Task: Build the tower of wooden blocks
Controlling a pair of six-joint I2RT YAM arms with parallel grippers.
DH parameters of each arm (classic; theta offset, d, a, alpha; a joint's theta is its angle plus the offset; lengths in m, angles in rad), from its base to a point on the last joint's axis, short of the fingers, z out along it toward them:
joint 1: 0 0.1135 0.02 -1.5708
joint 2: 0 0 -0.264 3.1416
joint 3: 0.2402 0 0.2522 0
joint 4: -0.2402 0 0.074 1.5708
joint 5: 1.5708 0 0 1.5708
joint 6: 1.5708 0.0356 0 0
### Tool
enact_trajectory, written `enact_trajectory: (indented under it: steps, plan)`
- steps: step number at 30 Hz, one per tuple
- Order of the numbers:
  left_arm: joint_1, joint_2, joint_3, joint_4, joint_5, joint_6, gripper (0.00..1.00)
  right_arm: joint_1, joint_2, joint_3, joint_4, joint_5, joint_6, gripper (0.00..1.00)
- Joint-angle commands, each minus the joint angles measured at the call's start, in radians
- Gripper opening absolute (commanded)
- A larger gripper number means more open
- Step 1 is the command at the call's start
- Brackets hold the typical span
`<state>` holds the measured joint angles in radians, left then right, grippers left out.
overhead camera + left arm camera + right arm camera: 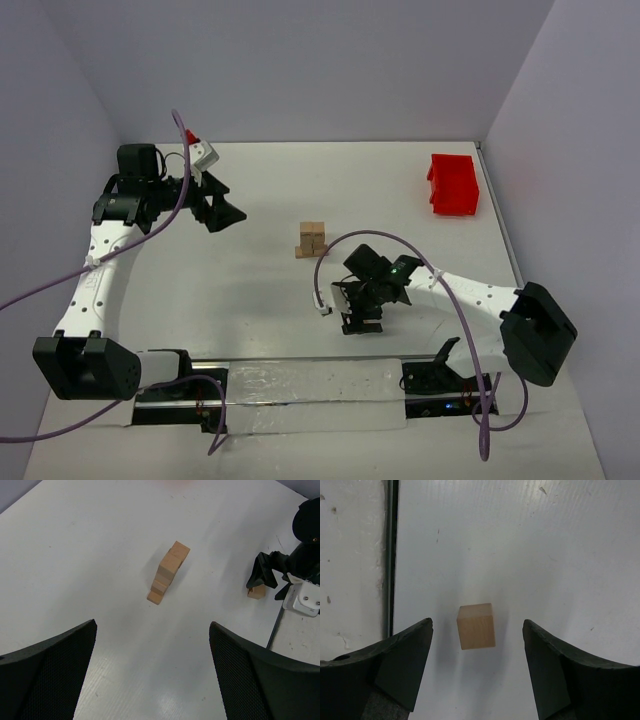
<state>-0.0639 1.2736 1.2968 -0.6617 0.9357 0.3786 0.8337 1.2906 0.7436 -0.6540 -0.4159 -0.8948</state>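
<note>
The tower (313, 240) is a small stack of tan wood blocks in the table's middle; it also shows in the left wrist view (169, 572). One loose wood block (476, 626) lies on the table between the open fingers of my right gripper (477, 630), untouched. In the top view my right gripper (362, 322) hovers low over that block and hides it. The left wrist view shows the block (256, 593) under those fingers. My left gripper (222, 215) is open and empty, raised at the far left, pointing towards the tower.
A red plastic bin (453, 184) stands at the back right. A taped strip and rail (310, 385) run along the near edge, close to the right gripper. Purple cables loop off both arms.
</note>
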Motion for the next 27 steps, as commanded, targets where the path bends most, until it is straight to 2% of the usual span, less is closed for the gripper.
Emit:
enact_trajectory:
  steps: [1, 8, 18, 23, 27]
  plan:
    - [-0.002, -0.022, 0.001, 0.020, 0.000, 0.020, 0.99, 0.008, 0.032, 0.027, 0.024, 0.006, -0.001, 0.80]
    - [-0.002, -0.028, -0.003, 0.015, -0.005, 0.035, 0.99, 0.010, 0.049, 0.017, 0.000, 0.043, -0.024, 0.79]
    - [-0.002, -0.027, -0.004, 0.012, 0.001, 0.041, 0.99, 0.008, 0.064, -0.011, 0.011, 0.083, -0.041, 0.72]
    - [-0.002, -0.035, -0.017, 0.025, -0.007, 0.036, 0.99, 0.008, 0.078, -0.012, 0.019, 0.087, -0.043, 0.64]
    - [-0.002, -0.027, -0.005, 0.014, -0.002, 0.045, 0.99, 0.008, 0.091, -0.004, 0.010, 0.095, -0.047, 0.46]
